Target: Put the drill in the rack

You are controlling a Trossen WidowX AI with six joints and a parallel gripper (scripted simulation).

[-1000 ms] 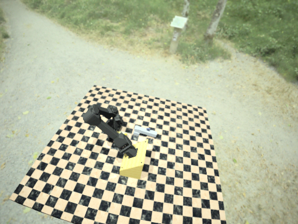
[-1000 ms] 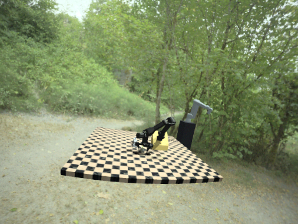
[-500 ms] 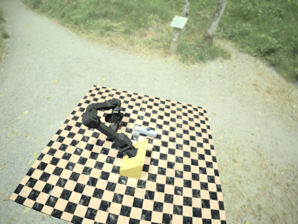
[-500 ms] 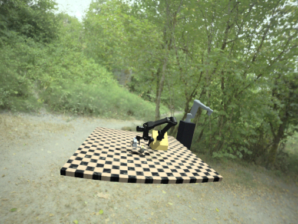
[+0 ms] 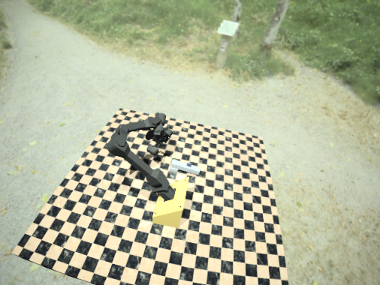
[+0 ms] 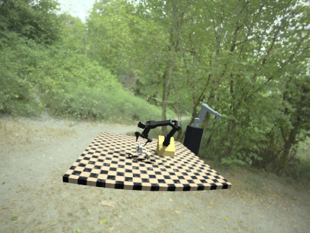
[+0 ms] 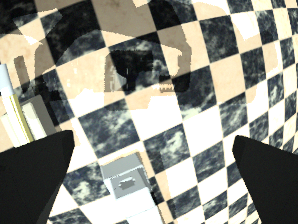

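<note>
My gripper (image 6: 141, 141) (image 7: 156, 142) is wide open and empty, its fingers above the board. In the wrist view, a rod (image 7: 6, 84) with a pale blue-grey end and a yellow lower part, seemingly the drill, leans at the far left, outside the fingers. A pale block (image 7: 31, 119) is beside it. A blue-grey piece (image 7: 127, 175) with a dark slot lies low, left of centre. In the top view, a long pale blue-grey piece (image 5: 185, 167) with a dark blue knob lies right of the gripper; whether it is the rack is unclear. I cannot tell the key's state.
The arm's yellow base block (image 5: 170, 215) (image 6: 165, 151) stands on the checkered board (image 5: 240, 255) (image 6: 101, 179). A dark pedestal (image 6: 193, 139) with a grey arm (image 6: 202, 113) stands behind the board's right side. The arm's shadow crosses the top of the wrist view.
</note>
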